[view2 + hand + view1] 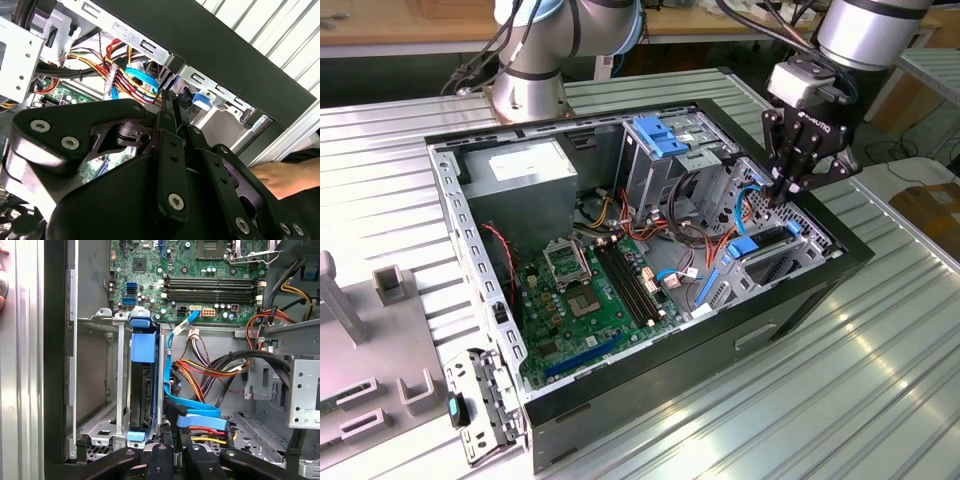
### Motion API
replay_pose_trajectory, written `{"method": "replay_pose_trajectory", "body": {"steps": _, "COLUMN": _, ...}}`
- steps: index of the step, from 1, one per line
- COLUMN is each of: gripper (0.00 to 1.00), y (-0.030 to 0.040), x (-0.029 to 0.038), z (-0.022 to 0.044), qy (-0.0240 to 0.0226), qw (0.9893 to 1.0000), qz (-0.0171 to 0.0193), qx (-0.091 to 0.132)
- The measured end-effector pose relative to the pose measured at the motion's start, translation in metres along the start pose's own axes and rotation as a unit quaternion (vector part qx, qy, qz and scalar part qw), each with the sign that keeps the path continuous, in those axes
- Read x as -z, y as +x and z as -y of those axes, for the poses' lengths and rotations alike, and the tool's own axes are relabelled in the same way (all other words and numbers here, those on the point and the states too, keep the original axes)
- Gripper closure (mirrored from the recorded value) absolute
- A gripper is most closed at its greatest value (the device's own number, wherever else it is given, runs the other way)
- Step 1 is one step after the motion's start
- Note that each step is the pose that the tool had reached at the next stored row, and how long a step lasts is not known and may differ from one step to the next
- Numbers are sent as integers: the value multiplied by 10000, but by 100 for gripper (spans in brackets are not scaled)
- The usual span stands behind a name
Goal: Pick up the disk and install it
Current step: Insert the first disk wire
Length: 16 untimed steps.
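- On the exterior view's left, a grey fixture plate (360, 390) with small upright blocks lies on the ribbed metal table (880, 380), just beside the open computer case (620, 400).
- Inside the case, far left, sits the grey power-supply box (525, 170) with a white sticker; nearer the camera lies the green motherboard (590, 300), its black memory slots (625, 285) running lengthwise.
- Behind the case stands the base of the robot arm (530, 60).
- Toward the middle, a blue latch plate (660, 135) tops the upper drive cage, and a tangle of red, yellow and orange cables (685, 240) lies between the board and the drive bays.
- On the right side of the case, the disk (142, 385) stands on edge in the lower drive bay — seated between the bay's metal walls, with a blue rail tab (144, 347) at one end and another blue tab (136, 436) at the other; in the exterior view its blue rail end (744, 246) shows in the bay.
- A blue flat data cable (172, 365) runs just beside the disk, ending in a blue connector (202, 421).
- The gripper (790, 190) hangs over the right-hand drive bay, fingers drawn close together most likely with something thin between them, tips just above the bay's edge; in the first wrist view the fingertips (160, 452) sit near the disk's end, not around it.
- A hand (285, 177) shows outside the case wall in the second wrist view.
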State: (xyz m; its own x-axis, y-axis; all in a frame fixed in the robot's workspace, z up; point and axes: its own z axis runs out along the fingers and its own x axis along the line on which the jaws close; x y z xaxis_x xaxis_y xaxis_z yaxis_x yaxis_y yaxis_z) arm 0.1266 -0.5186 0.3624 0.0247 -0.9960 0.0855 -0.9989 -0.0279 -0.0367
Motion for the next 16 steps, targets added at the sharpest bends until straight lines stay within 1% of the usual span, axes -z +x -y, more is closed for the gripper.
{"method": "replay_pose_trajectory", "body": {"steps": 2, "gripper": 84, "y": 17, "x": -1, "z": 0, "qy": -4, "qw": 10000, "qz": -2, "qx": -43}}
{"method": "replay_pose_trajectory", "body": {"steps": 3, "gripper": 84, "y": 28, "x": -2, "z": 0, "qy": -4, "qw": 10000, "qz": 3, "qx": -47}}
{"method": "replay_pose_trajectory", "body": {"steps": 4, "gripper": 84, "y": 59, "x": -4, "z": -1, "qy": 0, "qw": 10000, "qz": 47, "qx": -52}}
{"method": "replay_pose_trajectory", "body": {"steps": 5, "gripper": 84, "y": 89, "x": -8, "z": -1, "qy": 18, "qw": 9999, "qz": 125, "qx": -56}}
{"method": "replay_pose_trajectory", "body": {"steps": 6, "gripper": 84, "y": 133, "x": -12, "z": -3, "qy": 67, "qw": 9996, "qz": 265, "qx": -65}}
{"method": "replay_pose_trajectory", "body": {"steps": 7, "gripper": 84, "y": 160, "x": -15, "z": -6, "qy": 131, "qw": 9994, "qz": 308, "qx": -72}}
{"method": "replay_pose_trajectory", "body": {"steps": 8, "gripper": 84, "y": 165, "x": -16, "z": -17, "qy": 218, "qw": 9992, "qz": 318, "qx": -76}}
{"method": "replay_pose_trajectory", "body": {"steps": 9, "gripper": 84, "y": 166, "x": -16, "z": -34, "qy": 290, "qw": 9990, "qz": 323, "qx": -80}}
{"method": "replay_pose_trajectory", "body": {"steps": 10, "gripper": 84, "y": 165, "x": -16, "z": -57, "qy": 298, "qw": 9990, "qz": 325, "qx": -81}}
{"method": "replay_pose_trajectory", "body": {"steps": 12, "gripper": 84, "y": 170, "x": -16, "z": -88, "qy": 298, "qw": 9990, "qz": 326, "qx": -88}}
{"method": "replay_pose_trajectory", "body": {"steps": 15, "gripper": 84, "y": 268, "x": -31, "z": -92, "qy": 297, "qw": 9990, "qz": 324, "qx": -123}}
{"method": "replay_pose_trajectory", "body": {"steps": 16, "gripper": 84, "y": 288, "x": -33, "z": -93, "qy": 296, "qw": 9990, "qz": 323, "qx": -126}}
